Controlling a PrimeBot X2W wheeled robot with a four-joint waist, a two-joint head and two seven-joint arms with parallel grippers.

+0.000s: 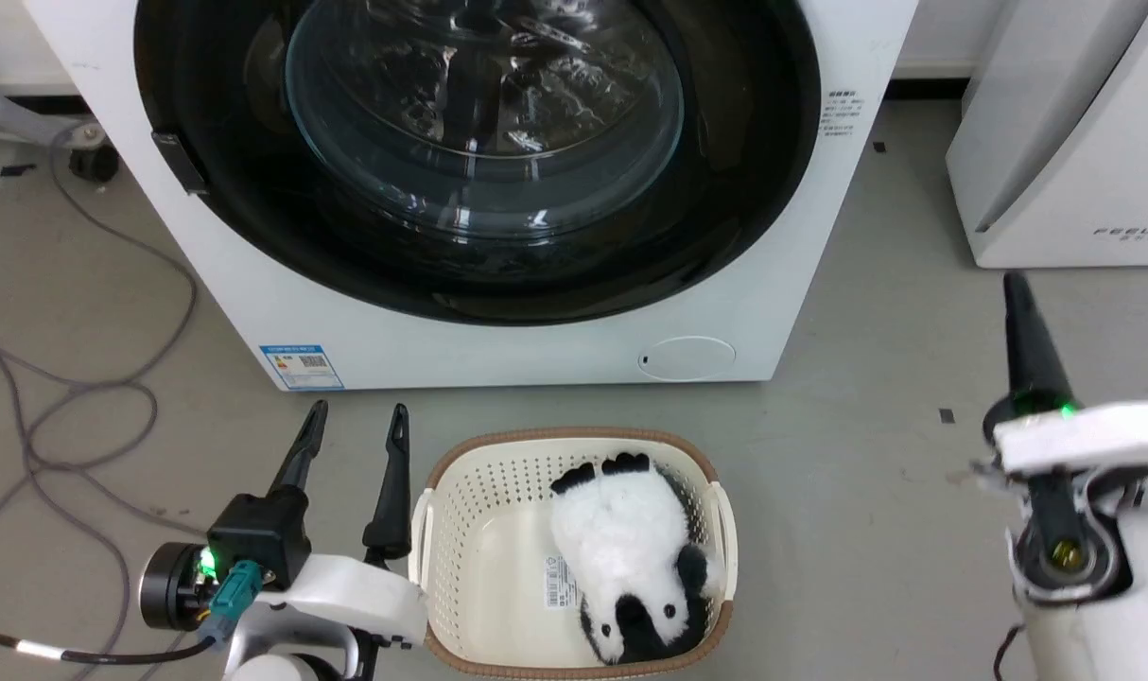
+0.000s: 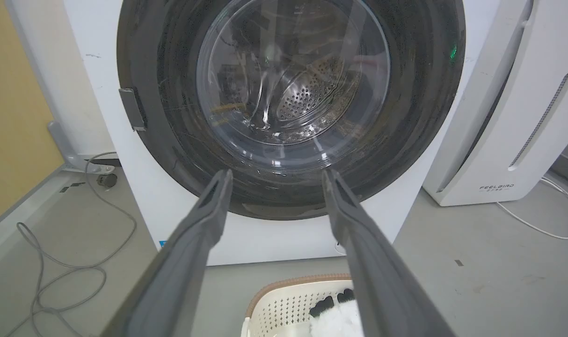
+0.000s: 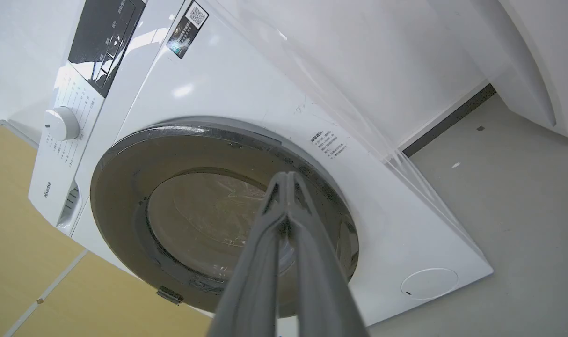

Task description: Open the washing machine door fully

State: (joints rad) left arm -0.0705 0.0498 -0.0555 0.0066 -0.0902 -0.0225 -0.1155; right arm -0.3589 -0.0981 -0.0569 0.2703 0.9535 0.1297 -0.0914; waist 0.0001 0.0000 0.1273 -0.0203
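Grey floor [image 1: 867, 378], washing machine door [image 1: 479, 142] closed flush, facing robot, left end effector [image 1: 359, 410] released, right end effector [image 3: 287, 178] clenched

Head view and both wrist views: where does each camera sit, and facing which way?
Head view: on the head, looking forward and down at the washing machine, its shut door and the basket; left gripper open lower left, right gripper shut at right.
Left wrist view: on the left wrist, facing the door along its open fingers.
Right wrist view: on the right wrist, rolled sideways, facing the door and control knob along its shut fingers.
Shared: all three show the door; head and left wrist also share the basket.
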